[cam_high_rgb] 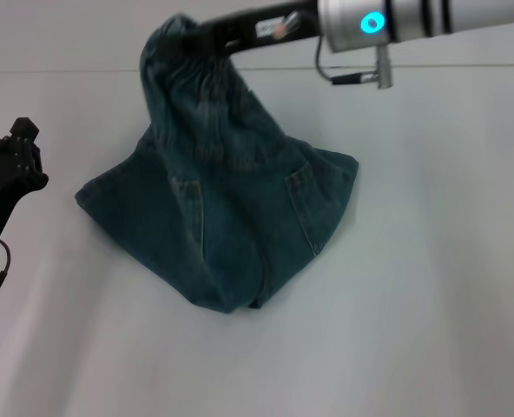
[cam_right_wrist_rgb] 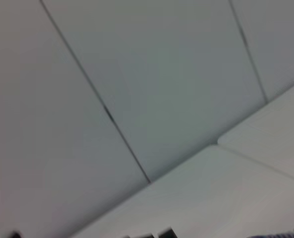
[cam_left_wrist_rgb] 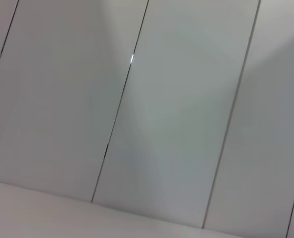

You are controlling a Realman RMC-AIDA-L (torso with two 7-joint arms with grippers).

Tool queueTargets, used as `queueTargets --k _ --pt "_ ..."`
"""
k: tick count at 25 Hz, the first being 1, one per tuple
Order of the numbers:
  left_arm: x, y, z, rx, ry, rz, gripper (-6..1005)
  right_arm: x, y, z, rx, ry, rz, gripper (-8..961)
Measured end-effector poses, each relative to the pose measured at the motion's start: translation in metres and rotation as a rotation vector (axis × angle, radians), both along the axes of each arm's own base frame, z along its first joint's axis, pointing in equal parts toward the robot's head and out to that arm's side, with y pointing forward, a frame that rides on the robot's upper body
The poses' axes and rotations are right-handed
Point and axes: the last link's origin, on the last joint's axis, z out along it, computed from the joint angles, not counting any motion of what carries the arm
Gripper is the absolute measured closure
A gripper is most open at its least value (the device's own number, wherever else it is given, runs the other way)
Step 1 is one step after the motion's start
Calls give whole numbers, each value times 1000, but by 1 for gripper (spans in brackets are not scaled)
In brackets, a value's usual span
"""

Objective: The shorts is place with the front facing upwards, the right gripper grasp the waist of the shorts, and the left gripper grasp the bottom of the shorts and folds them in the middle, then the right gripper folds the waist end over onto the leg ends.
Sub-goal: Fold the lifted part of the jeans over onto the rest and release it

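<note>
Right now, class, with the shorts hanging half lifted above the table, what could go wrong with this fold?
1. The right pincer holds the waist of the shorts by one bunched spot, so the cloth might slip out.
2. The left pincer sits off to the side, clear of the shorts. With nothing pinning the part on the table, the garment may drag.
3. The cloth hangs creased, so the fold could land crooked.

Blue-green faded denim shorts [cam_high_rgb: 231, 208], black right claw [cam_high_rgb: 207, 36], white table [cam_high_rgb: 431, 304]
</note>
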Motion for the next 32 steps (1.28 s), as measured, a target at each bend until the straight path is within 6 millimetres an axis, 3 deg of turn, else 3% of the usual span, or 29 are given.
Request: queueTargets --k 3,8,14,19,22,27,32 --pt "1 0 -1 -3 2 -6 998 -5 -1 -18 -8 -70 19 871" --pt "1 0 0 -2 2 -10 998 -11 -2 -22 -6 -72 36 847" --pt "3 1 0 2 9 -16 998 -12 5 -18 31 -64 15 617" --pt "4 2 0 0 13 -20 998 -19 4 -24 40 -122 59 370" --pt "4 2 0 0 15 -20 998 -27 -1 -30 21 -150 82 159" --pt "4 2 0 2 22 -22 998 -34 -4 -42 10 -253 116 14" --pt "3 2 -1 1 28 -20 999 -40 -4 -48 40 -325 166 14"
